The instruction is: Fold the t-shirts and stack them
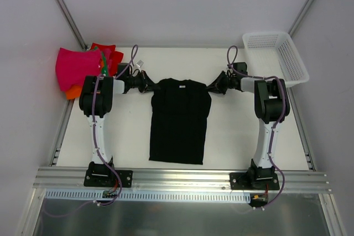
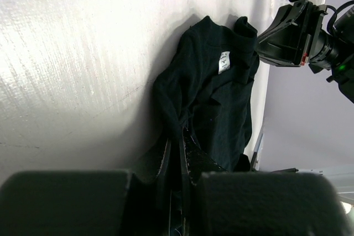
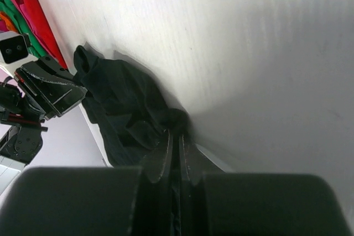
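Lying flat and not yet folded, the black t-shirt (image 1: 178,122) is clamped at its shoulders by the left gripper (image 1: 152,85) and right gripper (image 1: 210,87), with coloured shirts (image 1: 74,67) stacked aside.

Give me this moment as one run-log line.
left gripper: shut on black t-shirt shoulder | right gripper: shut on opposite shoulder | shirt body: spread on table | folded pile: far-left corner

Folded shirts (image 1: 74,66) partly behind left arm (image 1: 97,99); neck label (image 2: 223,62) print illegible.
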Available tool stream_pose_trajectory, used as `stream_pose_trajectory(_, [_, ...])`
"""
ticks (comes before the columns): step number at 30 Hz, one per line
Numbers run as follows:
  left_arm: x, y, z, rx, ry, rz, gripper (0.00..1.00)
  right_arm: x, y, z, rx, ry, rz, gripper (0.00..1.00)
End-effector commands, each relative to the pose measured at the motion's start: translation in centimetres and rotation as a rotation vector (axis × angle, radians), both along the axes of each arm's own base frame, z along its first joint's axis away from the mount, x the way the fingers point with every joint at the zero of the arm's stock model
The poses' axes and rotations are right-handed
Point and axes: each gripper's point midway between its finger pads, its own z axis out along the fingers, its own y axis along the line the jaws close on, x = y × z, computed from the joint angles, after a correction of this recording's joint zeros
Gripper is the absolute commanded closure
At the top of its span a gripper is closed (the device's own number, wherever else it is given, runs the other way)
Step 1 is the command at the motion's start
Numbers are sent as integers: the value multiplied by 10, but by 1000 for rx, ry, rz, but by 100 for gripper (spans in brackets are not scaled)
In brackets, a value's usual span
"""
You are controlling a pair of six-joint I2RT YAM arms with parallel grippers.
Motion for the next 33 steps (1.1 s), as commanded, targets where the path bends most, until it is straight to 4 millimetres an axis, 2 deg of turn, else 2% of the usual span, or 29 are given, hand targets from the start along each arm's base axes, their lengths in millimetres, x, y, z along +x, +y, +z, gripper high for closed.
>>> stream_pose_trajectory(1, [-3, -3, 18, -12, -35, -11, 100, -7, 5, 0, 9, 2, 14, 100])
stream_pose_trajectory(6, [-8, -1, 31, -6, -56, 7, 100, -10, 5, 21, 11, -42, 17, 99])
stream_pose_trajectory(7, [-8, -1, 41, -7, -81, 10, 100, -11, 5, 24, 11, -48, 18, 99])
stream_pose_trajectory(11, [-19, 1, 55, -2, -103, 22, 100, -20, 4, 39, 14, -80, 20, 99])
stream_pose_trajectory(12, [-20, 2, 58, 1, -112, 29, 100, -21, 4, 50, 19, -103, 24, 100])
stream_pose_trajectory(15, [-27, 3, 74, 1, -144, 34, 100, -28, 5, 61, 23, -128, 33, 100])
stream_pose_trajectory(18, [-35, 3, 93, -3, -179, 33, 100, -35, 6, 84, 33, -179, 41, 99])
stream_pose_trajectory(21, [-41, 4, 106, -3, -211, 35, 100, -42, 7, 93, 46, -193, 53, 99])
stream_pose_trajectory(22, [-45, 5, 105, -1, -206, 36, 100, -45, 8, 102, 50, -213, 56, 99])
stream_pose_trajectory(24, [-54, 6, 110, 2, -215, 37, 100, -55, 8, 102, 50, -209, 59, 100])
stream_pose_trajectory(25, [-57, 6, 111, 4, -217, 37, 100, -59, 8, 113, 53, -234, 63, 99])
stream_pose_trajectory(26, [-61, 6, 118, 9, -235, 39, 100, -63, 7, 115, 54, -237, 63, 100])
stream_pose_trajectory(27, [-68, 8, 112, 16, -220, 43, 100, -74, 8, 111, 51, -223, 69, 99])
stream_pose_trajectory(28, [-72, 8, 110, 23, -214, 49, 100, -79, 7, 122, 50, -253, 67, 100])
stream_pose_trajectory(31, [-90, 8, 110, 34, -211, 56, 100, -101, 5, 132, 32, -283, 74, 100])
stream_pose_trajectory(32, [-95, 7, 116, 34, -229, 54, 100, -107, 4, 133, 25, -281, 74, 99])
stream_pose_trajectory(33, [-104, 8, 111, 37, -211, 55, 100, -114, 4, 133, 20, -283, 78, 99])
